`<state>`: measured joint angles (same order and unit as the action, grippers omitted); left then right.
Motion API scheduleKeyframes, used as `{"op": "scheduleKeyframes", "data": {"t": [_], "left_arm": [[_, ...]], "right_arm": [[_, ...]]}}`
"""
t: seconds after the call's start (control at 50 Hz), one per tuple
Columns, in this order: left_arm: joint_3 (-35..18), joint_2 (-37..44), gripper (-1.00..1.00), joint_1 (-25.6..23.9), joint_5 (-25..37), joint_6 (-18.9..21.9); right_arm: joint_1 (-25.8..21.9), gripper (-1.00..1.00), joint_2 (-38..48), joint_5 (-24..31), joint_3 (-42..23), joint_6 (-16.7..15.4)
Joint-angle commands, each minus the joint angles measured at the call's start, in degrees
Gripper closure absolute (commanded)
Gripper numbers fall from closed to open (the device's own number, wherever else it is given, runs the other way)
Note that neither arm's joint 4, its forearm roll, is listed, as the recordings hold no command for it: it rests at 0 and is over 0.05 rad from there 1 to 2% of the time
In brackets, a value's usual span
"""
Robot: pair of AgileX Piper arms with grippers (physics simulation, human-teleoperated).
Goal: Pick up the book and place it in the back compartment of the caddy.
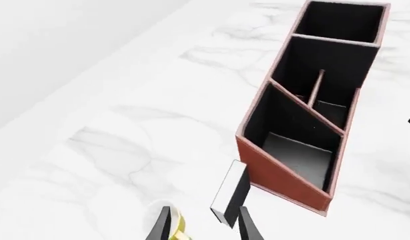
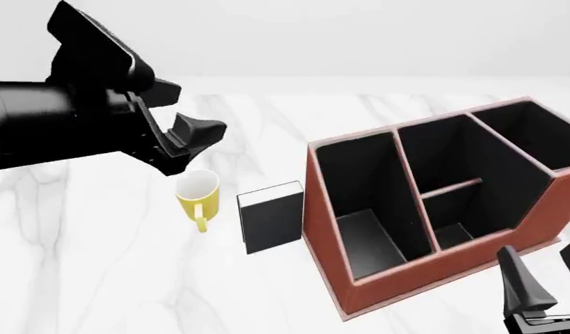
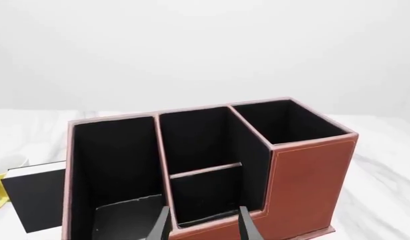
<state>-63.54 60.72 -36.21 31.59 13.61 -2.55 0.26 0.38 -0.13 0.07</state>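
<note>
The book [image 2: 271, 217], black with white page edges, stands upright on the table against the caddy's left wall, and it also shows as the book [image 1: 230, 192] and the book [image 3: 34, 197]. The reddish-brown caddy [image 2: 333, 229] has black cells. Its back compartment [image 2: 454, 235] is the small middle cell behind the low wall. My left gripper [image 2: 196, 144] hangs open above the mug, up and left of the book, with nothing between its fingers [image 1: 248, 226]. My right gripper [image 2: 549, 273] is open and empty in front of the caddy's near right corner, facing the caddy [image 3: 305, 175].
A yellow mug [image 2: 199, 195] stands just left of the book, almost under my left gripper. The marble table [image 2: 99, 278] runs to a far edge against a white backdrop. The caddy's long cell [image 2: 364, 209] lies nearest the book.
</note>
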Motion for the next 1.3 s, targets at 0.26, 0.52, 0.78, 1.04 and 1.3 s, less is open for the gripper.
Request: {"op": "scheduleKeyframes", "data": {"t": [0.26,0.52,0.78,1.04,1.3], "left_arm": [[-5.5,12.0,-1.00,-6.1,6.1,1.3],[-1.9,18.6,-1.00,-7.4,-0.5,-3.3],[-3.0,20.9,-1.00,-6.4,-0.7,-2.0],[-2.9,23.0,-1.00,-6.7,-2.1,-1.2],[-3.7,25.4,-1.00,-6.2,-4.1,0.2]], "right_arm": [[0.0,-1.00,0.0,0.0,0.1,-0.4],[-0.1,-1.00,0.2,0.1,0.1,-0.2],[-0.1,-1.00,0.3,0.0,0.1,-0.1],[-0.1,-1.00,0.3,0.1,0.0,0.0],[-0.1,-1.00,0.5,0.0,0.0,0.2]]}}
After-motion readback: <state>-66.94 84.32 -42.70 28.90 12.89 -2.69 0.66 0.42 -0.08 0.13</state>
